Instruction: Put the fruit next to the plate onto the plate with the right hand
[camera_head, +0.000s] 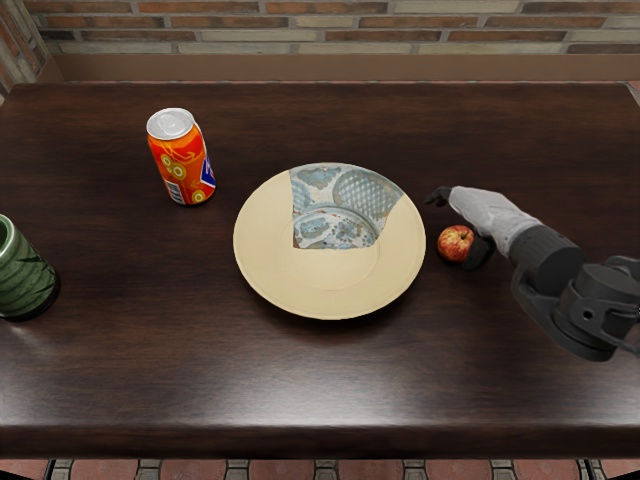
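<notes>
I have my right hand down against the apple; I cannot tell whether it grips. The apple sits on the table just under the hand, beside the plate further left.

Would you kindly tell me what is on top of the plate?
Nothing: the plate shows its whole cream and blue-patterned surface, none of it covered. The apple sits on the table beside its right rim, the right robot hand at it.
</notes>
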